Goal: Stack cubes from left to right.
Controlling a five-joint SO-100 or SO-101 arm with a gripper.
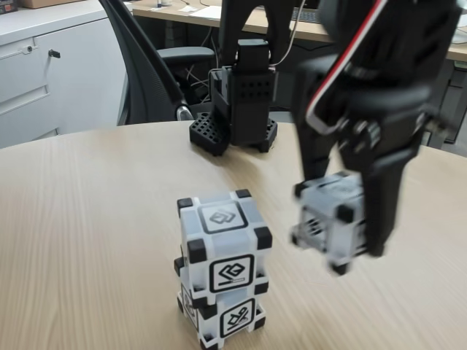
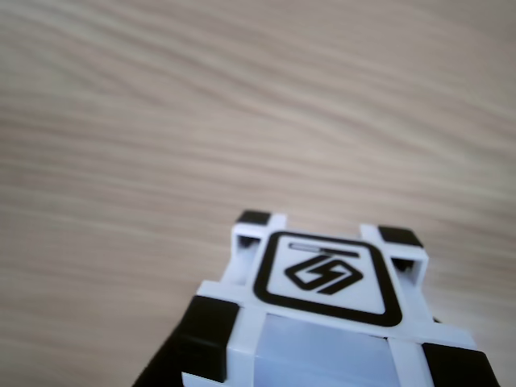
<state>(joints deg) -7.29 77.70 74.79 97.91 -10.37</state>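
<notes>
robot arm's gripper (image 1: 343,219) carries third cube (image 1: 330,222) above the wood worktop (image 1: 87,219), fingers clamped on its opposite sides, just right of a two-cube stack (image 1: 222,266) in fixed view. cubes: white plastic w/ black corner blocks, framed symbols; prob. light, rigid, smooth, so best gripped on flat faces.

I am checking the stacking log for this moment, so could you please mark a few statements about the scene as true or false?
1. Two cubes are already stacked on the table. True: the upper cube sits on the lower cube.
2. The hand is empty. False: it holds the third cube.
3. The held cube rests on the table. False: it hangs in the air, right of the stack in the fixed view.
4. An office chair stands behind the table. True.
</notes>
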